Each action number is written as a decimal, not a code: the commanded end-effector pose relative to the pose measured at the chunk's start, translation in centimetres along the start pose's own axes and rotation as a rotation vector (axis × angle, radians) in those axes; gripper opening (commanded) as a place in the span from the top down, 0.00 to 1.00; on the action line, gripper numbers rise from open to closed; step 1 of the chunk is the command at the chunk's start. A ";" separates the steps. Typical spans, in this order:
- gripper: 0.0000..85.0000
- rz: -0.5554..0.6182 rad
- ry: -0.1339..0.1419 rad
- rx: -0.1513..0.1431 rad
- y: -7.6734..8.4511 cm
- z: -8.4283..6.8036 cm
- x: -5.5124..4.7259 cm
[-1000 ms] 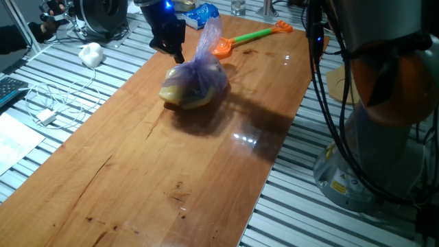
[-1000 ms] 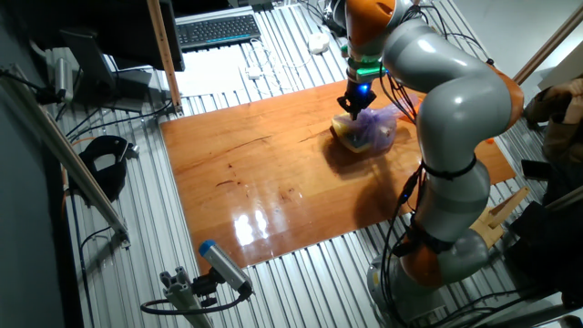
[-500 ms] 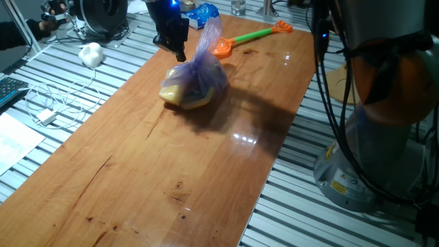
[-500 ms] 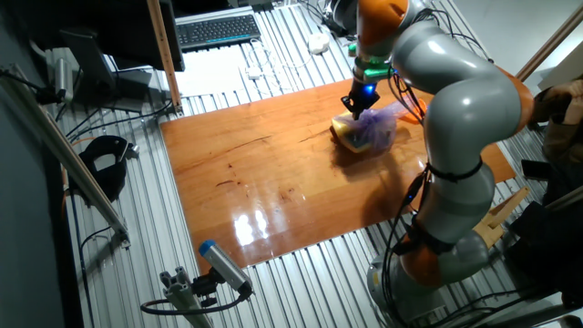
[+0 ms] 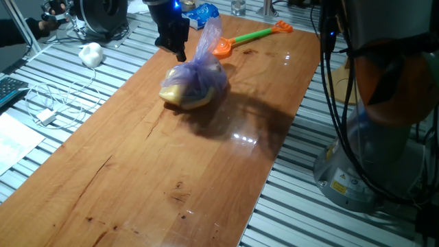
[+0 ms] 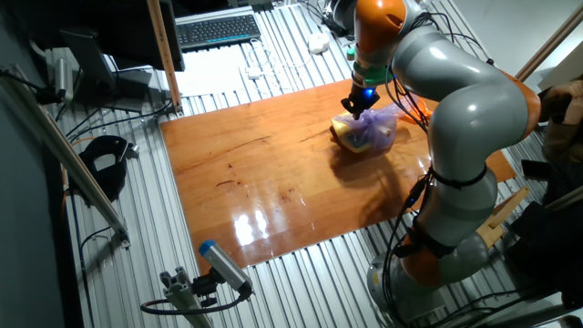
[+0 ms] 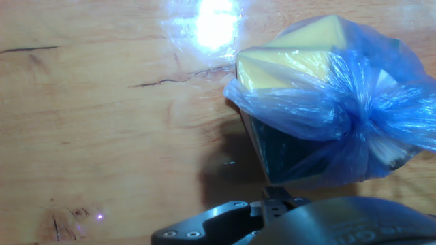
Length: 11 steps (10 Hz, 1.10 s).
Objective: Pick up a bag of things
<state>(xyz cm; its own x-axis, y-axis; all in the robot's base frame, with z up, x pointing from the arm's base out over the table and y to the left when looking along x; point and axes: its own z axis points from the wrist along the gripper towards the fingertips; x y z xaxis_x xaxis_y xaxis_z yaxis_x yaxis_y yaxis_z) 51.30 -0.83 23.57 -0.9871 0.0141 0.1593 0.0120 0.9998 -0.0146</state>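
The bag of things [image 5: 195, 81] is a translucent lilac plastic bag, bulging with yellow and dark items, lying on the wooden table [image 5: 137, 178] with its long loose top pointing up. It also shows in the other fixed view [image 6: 372, 130] and fills the right of the hand view [image 7: 327, 102]. My gripper [image 5: 178, 53] hangs just left of the bag's loose top, well above the table, apart from the bag; it also shows in the other fixed view [image 6: 357, 103]. Its fingers are dark and seen edge-on, so the gap does not show. The hand view shows the gripper's body and fingers at the bottom edge.
An orange toy shovel with a green handle [image 5: 250, 36] lies behind the bag. A blue-and-white packet [image 5: 199, 14] sits at the table's far end. A white lump [image 5: 90, 53] and cables [image 5: 48, 103] lie on the slatted bench to the left. A keyboard [image 6: 219, 30] is beyond the table.
The gripper has stayed beside the bag's top. The bag has not moved.
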 end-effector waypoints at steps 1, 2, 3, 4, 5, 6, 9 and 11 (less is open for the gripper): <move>1.00 0.007 0.000 0.000 0.0 0.0 0.0; 1.00 0.012 -0.001 0.001 0.0 0.0 0.0; 1.00 0.012 0.000 0.002 0.0 0.0 0.0; 1.00 0.012 0.000 0.002 0.0 0.0 0.0; 1.00 0.014 0.000 0.002 0.0 0.0 0.0; 1.00 0.017 0.000 0.002 0.0 0.0 0.0; 1.00 0.022 0.002 -0.001 0.1 -1.3 -0.1; 1.00 0.016 -0.049 -0.001 0.1 -1.3 -0.1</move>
<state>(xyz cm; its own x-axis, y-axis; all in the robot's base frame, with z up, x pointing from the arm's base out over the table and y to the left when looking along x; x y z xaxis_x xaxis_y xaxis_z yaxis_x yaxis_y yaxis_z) 51.61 -0.70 24.84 -0.9930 0.0293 0.1147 0.0275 0.9995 -0.0174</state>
